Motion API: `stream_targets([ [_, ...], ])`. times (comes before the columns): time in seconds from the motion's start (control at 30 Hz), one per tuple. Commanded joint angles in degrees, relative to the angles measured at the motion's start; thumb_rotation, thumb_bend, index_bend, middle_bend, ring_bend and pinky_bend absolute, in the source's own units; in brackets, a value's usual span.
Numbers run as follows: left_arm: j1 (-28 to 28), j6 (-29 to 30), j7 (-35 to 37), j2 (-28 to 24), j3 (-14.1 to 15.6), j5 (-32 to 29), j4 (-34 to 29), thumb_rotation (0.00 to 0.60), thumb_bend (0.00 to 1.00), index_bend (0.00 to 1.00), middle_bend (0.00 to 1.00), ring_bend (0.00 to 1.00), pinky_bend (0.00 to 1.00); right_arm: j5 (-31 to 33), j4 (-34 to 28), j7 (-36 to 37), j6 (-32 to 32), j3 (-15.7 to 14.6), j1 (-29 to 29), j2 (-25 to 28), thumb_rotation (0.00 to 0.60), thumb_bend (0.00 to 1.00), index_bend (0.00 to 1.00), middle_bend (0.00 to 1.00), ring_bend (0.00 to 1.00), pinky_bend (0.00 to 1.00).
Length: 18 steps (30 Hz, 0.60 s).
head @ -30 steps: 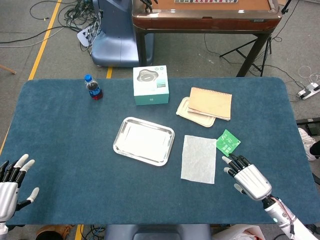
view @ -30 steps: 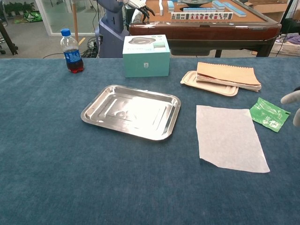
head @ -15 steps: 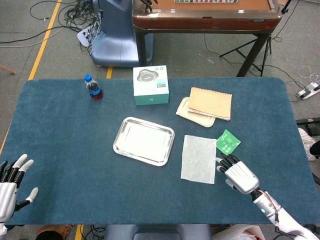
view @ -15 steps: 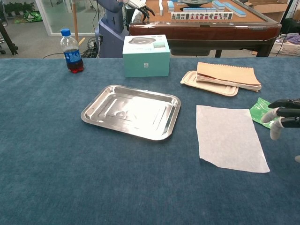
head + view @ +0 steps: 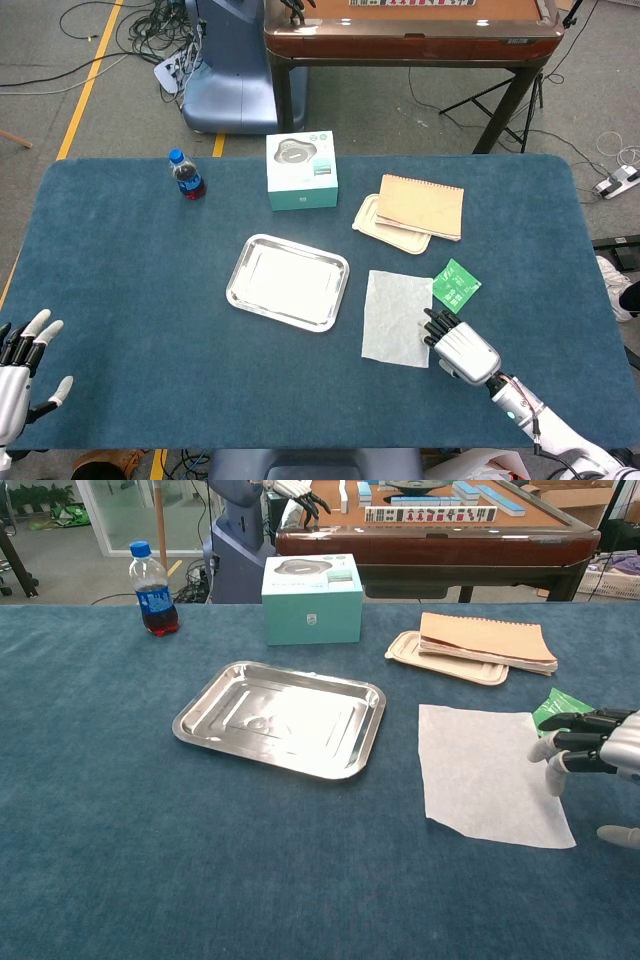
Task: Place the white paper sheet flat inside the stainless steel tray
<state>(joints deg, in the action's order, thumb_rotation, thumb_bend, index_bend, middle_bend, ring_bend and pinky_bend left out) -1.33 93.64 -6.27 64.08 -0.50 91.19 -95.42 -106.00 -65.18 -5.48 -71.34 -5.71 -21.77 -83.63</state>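
The table (image 5: 120, 260) wears a blue cloth, and wide bare stretches of it lie along the near edge and across the whole left side. The sheet of paper (image 5: 397, 317) lies flat on the cloth, just to the right of the tray (image 5: 288, 281), with a narrow strip of bare cloth between the two. Its near edge is uneven, with one corner cut short.

The tray sits near the middle of the table, turned a little askew, and nothing lies in it. Behind it stands a pale green box (image 5: 301, 170), and far to the left a small bottle (image 5: 186, 175) with a blue cap and dark drink in its lower part. To the right of the box a brown notebook (image 5: 421, 206) rests on a shallow beige lid (image 5: 376, 222), overlapping most of it. A green packet (image 5: 456, 285) lies just beyond the paper's right edge.

The right hand (image 5: 460, 346) hovers low at the paper's right edge, beside the packet, fingers apart and stretched toward the sheet. In the chest view its pale fingertips (image 5: 563, 723) reach over the paper's right margin; whether they touch the sheet cannot be told. It holds nothing.

The left hand (image 5: 18, 372) sits at the table's near left corner, well apart from everything, fingers spread and empty.
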Motion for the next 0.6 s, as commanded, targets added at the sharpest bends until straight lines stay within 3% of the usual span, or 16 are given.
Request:
stream_targets([
  [0.03,-0.10,0.04,0.05,-0.03,0.04,-0.08,0.03,0.600,0.24,0.15,0.09,0.10,0.00,0.38,0.96,0.54,0.22,-0.24,-0.25,-0.69,0.600,0.25,0.42,0.24,0.09,0.23],
  [0.6,-0.48,0.27,0.52,-0.27,-0.13,-0.48,0.29,0.600,0.24,0.15,0.09,0.10,0.00,1.59,3.30,0.74,0.93,-0.56,-2.16,-2.95,0.600,0.25,0.42,0.24,0.09,0.23],
])
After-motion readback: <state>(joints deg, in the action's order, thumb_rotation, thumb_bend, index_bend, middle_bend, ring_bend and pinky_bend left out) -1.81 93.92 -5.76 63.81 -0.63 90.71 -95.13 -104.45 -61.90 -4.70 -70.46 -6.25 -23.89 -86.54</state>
